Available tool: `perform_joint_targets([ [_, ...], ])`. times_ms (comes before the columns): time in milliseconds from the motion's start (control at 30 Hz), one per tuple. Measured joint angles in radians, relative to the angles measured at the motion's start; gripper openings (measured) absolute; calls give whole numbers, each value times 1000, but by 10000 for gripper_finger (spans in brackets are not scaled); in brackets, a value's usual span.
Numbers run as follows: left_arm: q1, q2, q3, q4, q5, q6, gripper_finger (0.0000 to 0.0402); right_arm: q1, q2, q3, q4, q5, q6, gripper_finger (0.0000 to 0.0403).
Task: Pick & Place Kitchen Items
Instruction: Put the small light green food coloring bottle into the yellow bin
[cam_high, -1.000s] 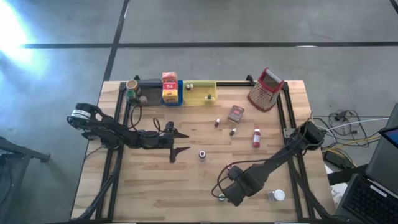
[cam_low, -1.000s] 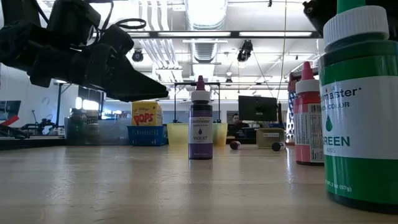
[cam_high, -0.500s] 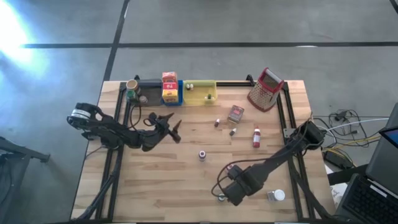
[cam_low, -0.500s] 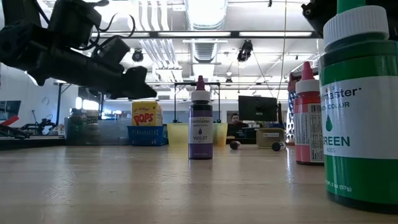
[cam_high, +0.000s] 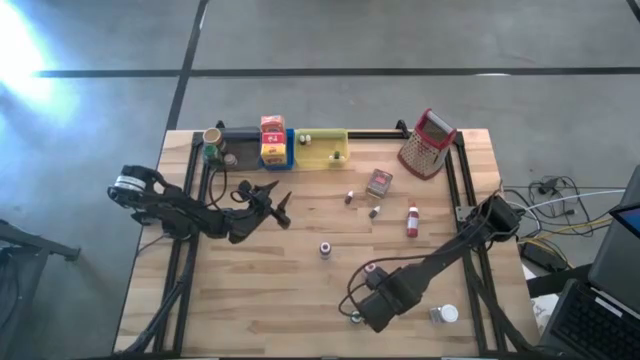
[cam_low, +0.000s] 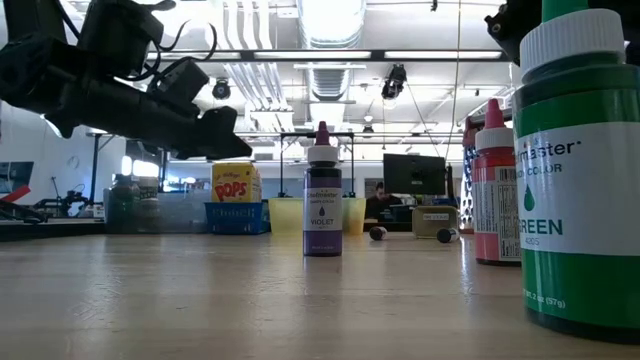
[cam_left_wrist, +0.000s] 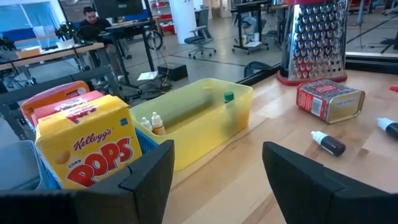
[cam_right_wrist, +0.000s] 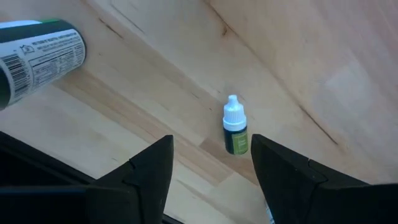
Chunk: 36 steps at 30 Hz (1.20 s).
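The kitchen items are spread over the wooden table: a violet bottle (cam_high: 325, 248) (cam_low: 322, 190), a red bottle (cam_high: 412, 222), a red tin (cam_high: 378, 182) (cam_left_wrist: 328, 100) and two tiny dark bottles (cam_high: 350, 197). A tiny white-capped bottle (cam_right_wrist: 235, 132) lies on its side near the front edge. My right gripper (cam_high: 367, 306) (cam_right_wrist: 211, 180) hangs open above it, pointing down, touching nothing. My left gripper (cam_high: 278, 202) (cam_left_wrist: 217, 180) is open and level at mid-left, facing the trays, with nothing between its fingers.
Along the far edge are a grey tray (cam_high: 238, 148), a blue tray with a POPS box (cam_left_wrist: 87, 149) and a yellow tray (cam_left_wrist: 205, 118) holding tiny bottles. The metal grater (cam_high: 427, 143) stands far right. A green white-capped bottle (cam_low: 575, 170) stands near the front right.
My left gripper has swung from pointing toward the table's right edge to pointing slantwise toward the far edge and the trays, staying open; it has kept still since. Nothing on the table has moved.
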Motion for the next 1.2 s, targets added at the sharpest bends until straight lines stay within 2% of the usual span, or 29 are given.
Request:
perform_joint_targets([
  [400, 0, 0, 0, 0, 0, 0, 250, -28, 0, -32, -1, -51, -32, 199],
  [833, 0, 0, 0, 0, 0, 0, 250, -47, 0, -101, 57, -121, -69, 215],
  [1200, 0, 0, 0, 0, 0, 0, 250, -83, 0, -111, 65, -153, -178, 198],
])
